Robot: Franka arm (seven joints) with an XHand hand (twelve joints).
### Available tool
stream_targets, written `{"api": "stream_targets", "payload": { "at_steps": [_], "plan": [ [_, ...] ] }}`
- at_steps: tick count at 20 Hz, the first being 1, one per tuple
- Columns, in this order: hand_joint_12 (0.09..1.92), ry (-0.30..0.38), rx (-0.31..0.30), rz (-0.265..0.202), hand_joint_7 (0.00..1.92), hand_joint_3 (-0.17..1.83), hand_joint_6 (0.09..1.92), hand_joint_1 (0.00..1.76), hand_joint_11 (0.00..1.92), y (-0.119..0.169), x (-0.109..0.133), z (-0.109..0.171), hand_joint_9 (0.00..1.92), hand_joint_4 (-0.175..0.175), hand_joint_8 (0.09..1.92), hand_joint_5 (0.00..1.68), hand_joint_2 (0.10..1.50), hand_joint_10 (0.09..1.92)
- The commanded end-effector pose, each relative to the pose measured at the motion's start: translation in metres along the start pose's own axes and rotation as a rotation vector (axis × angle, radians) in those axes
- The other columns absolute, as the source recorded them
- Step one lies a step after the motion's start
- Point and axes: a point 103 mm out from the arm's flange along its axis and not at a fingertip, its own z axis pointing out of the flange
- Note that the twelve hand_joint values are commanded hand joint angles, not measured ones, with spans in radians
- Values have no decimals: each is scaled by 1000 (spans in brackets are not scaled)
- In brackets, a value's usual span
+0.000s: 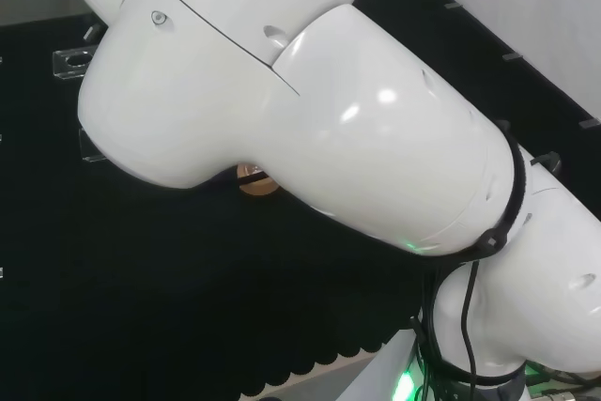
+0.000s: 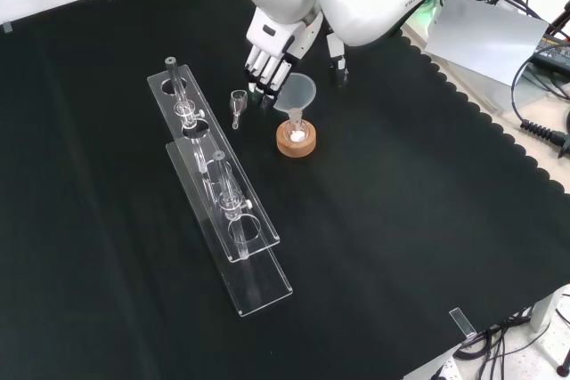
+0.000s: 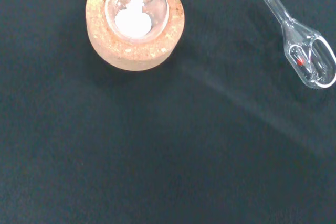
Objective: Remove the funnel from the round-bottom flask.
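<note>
Nearest the wrist camera, the cork stand [image 3: 135, 24] cradles the flask [image 3: 137, 11], which has a patch of white powder at its bottom; well apart on the black cloth [image 3: 157, 156] lies a small clear glass scoop [image 3: 307, 51] on its side, with a speck of red inside. From the front, the funnel [image 2: 297, 92] sits with its stem down the flask's neck, its translucent cone tilted a little toward the hand [image 2: 272, 46], and the flask rests upright in the ring. The hand hangs just above and to the left of the funnel's rim, fingers fairly straight and pointing down, holding nothing; whether any fingertip touches the rim I cannot tell. To the left stands one long clear rack [image 2: 223, 202] with glass pieces in it. In the head view the arm's white links [image 1: 310, 110] cover most of the bench, with a sliver of cork peeking out beneath. I judge this to be the approach: the funnel is not yet gripped. Next the fingers and thumb must close round the cone, then lift straight up so the stem clears the neck without tipping the flask. No brand or writing on the ware can be read.
</note>
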Motion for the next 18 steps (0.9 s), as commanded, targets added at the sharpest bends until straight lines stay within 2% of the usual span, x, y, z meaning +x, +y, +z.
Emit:
{"api": "stream_targets", "payload": {
  "at_steps": [1, 4, 7, 9, 18],
  "plan": [
    [1538, 1, 13, -16, 0, 129, 87, 434, 271, 6, 1, 5, 0, -29, 255, 0, 710, 848],
    [1537, -2, 17, -19, 0, 125, 87, 435, 272, 8, 2, 6, 0, -6, 254, 0, 709, 836],
    [1530, -7, 12, -18, 0, 116, 87, 437, 277, 8, 3, 5, 0, 15, 88, 0, 711, 835],
    [1530, -7, 13, -22, 0, 112, 87, 440, 279, 9, 3, 5, 0, 24, 87, 0, 713, 841],
    [1537, -21, 47, -28, 37, 102, 87, 474, 277, 19, 5, 8, 0, 35, 87, 0, 731, 902]
  ]
}}
